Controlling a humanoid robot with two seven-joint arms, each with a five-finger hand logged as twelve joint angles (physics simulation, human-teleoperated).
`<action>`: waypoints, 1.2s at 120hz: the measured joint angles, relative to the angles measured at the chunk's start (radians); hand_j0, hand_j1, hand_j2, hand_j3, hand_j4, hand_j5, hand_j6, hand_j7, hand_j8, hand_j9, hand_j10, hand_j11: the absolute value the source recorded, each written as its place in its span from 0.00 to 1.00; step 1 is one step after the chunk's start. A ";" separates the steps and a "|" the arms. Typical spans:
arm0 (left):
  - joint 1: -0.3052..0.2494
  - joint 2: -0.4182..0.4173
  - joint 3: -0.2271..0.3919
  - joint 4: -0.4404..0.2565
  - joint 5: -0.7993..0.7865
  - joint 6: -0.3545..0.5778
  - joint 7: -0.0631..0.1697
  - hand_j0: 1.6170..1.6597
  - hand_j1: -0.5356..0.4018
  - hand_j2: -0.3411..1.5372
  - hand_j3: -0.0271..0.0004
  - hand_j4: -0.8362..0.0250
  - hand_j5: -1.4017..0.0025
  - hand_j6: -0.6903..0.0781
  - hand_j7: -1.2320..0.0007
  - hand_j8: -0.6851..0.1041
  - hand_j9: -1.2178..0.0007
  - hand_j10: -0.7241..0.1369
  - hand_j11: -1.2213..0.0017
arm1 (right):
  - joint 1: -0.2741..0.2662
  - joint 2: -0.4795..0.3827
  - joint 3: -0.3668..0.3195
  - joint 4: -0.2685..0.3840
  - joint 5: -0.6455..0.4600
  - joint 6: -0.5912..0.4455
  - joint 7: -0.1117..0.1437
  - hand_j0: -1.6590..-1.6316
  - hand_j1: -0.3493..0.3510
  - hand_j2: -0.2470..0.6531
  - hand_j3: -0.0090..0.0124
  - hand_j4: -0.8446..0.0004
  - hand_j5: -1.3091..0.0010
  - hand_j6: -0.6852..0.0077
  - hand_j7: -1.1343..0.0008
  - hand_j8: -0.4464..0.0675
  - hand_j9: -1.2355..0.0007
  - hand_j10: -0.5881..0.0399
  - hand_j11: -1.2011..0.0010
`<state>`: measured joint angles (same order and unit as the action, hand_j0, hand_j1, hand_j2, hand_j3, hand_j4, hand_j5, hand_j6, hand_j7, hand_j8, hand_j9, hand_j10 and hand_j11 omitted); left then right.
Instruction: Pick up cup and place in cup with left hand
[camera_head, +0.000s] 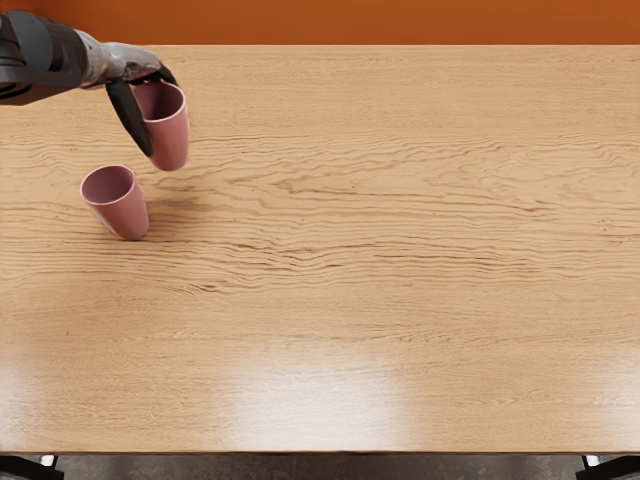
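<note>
So the left hand (150, 116) has one cup (172, 140) clamped, and the target cup (124, 214) sits nearer the robot, slightly left.

A smooth pink tapered cup (120, 209) stands upright, mouth up, between nine and ten o'clock on the wooden table (400, 250). At its one o'clock, a matching pink tapered cup (171, 138) is held raised, mouth up.

We see a brightly lit table (420, 300), with hazy white glare pooling towards its near edge and a soft shadow just right of the nearer cup (124, 217). Focus looks crisp to us.
</note>
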<state>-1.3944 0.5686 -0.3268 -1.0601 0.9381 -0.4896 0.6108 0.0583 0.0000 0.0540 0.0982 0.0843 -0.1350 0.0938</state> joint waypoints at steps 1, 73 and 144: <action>-0.001 0.003 0.000 0.000 -0.002 -0.002 0.000 0.86 0.51 0.21 0.99 0.49 0.56 0.51 0.50 0.46 0.49 0.32 0.49 | 0.000 0.000 0.000 0.000 0.000 0.000 0.000 0.04 0.00 0.27 0.42 1.00 1.00 0.99 1.00 0.87 1.00 0.94 1.00; -0.014 0.172 -0.001 -0.001 -0.094 -0.108 0.001 0.86 0.47 0.22 0.99 0.53 0.55 0.54 0.49 0.49 0.49 0.32 0.49 | 0.000 0.000 0.000 0.000 0.000 0.000 0.000 0.04 0.00 0.27 0.42 1.00 1.00 0.99 1.00 0.87 1.00 0.94 1.00; 0.005 0.208 0.003 -0.003 -0.132 -0.120 0.000 0.84 0.48 0.22 0.99 0.50 0.56 0.52 0.50 0.46 0.48 0.32 0.48 | 0.001 0.000 0.000 0.000 0.000 0.000 0.000 0.04 0.00 0.27 0.42 1.00 1.00 0.99 1.00 0.87 1.00 0.94 1.00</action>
<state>-1.3895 0.7762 -0.3236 -1.0629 0.8063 -0.6100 0.6113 0.0595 0.0000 0.0537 0.0982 0.0844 -0.1350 0.0940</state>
